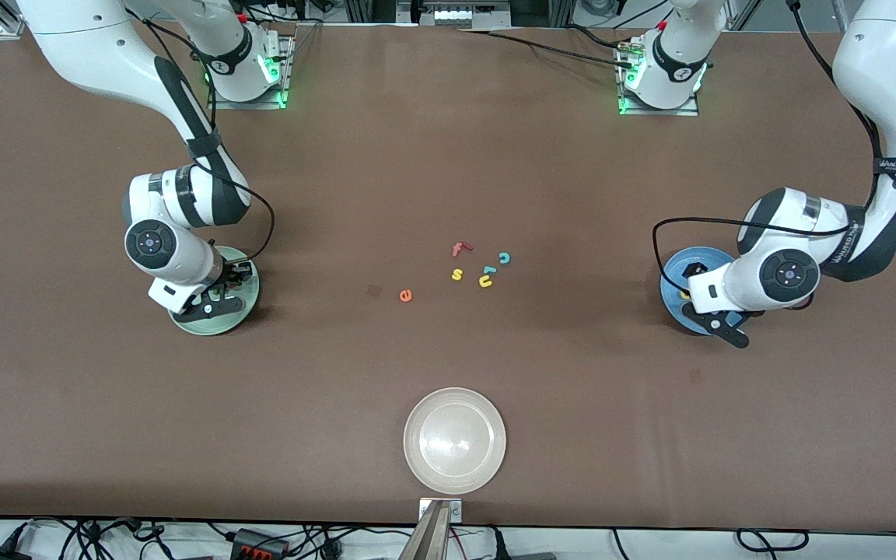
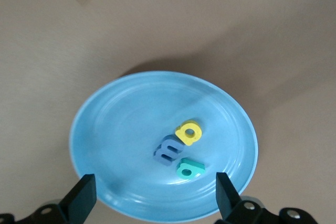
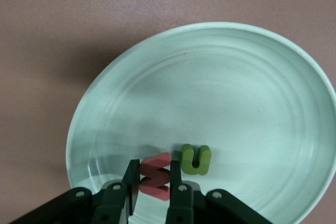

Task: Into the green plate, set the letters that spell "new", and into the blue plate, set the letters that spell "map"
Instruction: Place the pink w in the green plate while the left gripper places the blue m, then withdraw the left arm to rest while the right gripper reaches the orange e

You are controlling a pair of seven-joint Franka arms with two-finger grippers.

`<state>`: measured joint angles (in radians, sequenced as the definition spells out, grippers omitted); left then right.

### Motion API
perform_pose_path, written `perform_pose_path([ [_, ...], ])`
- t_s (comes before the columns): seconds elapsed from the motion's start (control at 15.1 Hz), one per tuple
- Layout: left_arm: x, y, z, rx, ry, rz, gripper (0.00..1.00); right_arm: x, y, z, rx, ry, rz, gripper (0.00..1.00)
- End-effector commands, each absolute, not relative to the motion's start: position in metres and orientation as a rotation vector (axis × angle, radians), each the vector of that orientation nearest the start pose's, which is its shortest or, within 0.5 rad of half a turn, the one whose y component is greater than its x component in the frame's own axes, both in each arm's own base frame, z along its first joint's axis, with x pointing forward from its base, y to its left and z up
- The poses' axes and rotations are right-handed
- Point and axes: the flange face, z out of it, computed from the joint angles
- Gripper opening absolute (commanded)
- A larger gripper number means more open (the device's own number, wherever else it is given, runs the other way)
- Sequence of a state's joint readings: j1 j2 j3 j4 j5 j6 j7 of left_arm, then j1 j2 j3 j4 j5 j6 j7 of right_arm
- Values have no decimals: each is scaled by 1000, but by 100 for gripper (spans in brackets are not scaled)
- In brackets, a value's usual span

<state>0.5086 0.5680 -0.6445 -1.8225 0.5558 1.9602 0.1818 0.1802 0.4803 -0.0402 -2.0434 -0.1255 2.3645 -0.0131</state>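
My right gripper (image 3: 155, 183) is shut on the pinkish-red "w" (image 3: 156, 176), low over the green plate (image 3: 247, 93). The olive-green "n" (image 3: 196, 159) lies in that plate beside it. The orange "e" (image 1: 406, 295) rests on the table's middle. My left gripper (image 2: 155, 198) hangs open over the blue plate (image 2: 115, 124) with nothing between its fingers. In that plate the yellow "a" (image 2: 188, 133), blue "m" (image 2: 169, 150) and teal "p" (image 2: 190, 169) lie bunched together.
Mid-table lie a red "f" (image 1: 460, 248), teal "c" (image 1: 504, 257), yellow "s" (image 1: 456, 274), yellow "u" (image 1: 485, 282) and a small teal piece (image 1: 488, 270). A cream-white plate (image 1: 454, 440) sits nearer the front camera. The green plate (image 1: 222, 325) is at the right arm's end, the blue plate (image 1: 687, 263) at the left arm's.
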Motion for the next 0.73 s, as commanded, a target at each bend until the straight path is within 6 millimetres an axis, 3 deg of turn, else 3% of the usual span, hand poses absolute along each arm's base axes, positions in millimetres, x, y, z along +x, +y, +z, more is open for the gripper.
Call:
perform_pose_path([
  [0.0, 624, -42, 305, -2823, 851, 442, 100, 579, 82, 191, -3218, -408, 230, 79],
  [0.07, 628, -46, 334, -2844, 819, 455, 100, 581, 83, 194, -3219, -393, 222, 100],
  [0.13, 631, -45, 359, -2865, 781, 485, 100, 583, 83, 197, -3219, -393, 215, 100],
  [0.33, 638, -49, 429, -2902, 716, 508, 100, 594, 93, 242, -3215, -402, 90, 100],
  [0.46, 629, -49, 462, -2945, 670, 493, 100, 601, 130, 267, -3184, -488, 3, 100],
  [0.66, 613, -43, 512, -3036, 524, 409, 100, 607, 201, 278, -3136, -628, -85, 100],
])
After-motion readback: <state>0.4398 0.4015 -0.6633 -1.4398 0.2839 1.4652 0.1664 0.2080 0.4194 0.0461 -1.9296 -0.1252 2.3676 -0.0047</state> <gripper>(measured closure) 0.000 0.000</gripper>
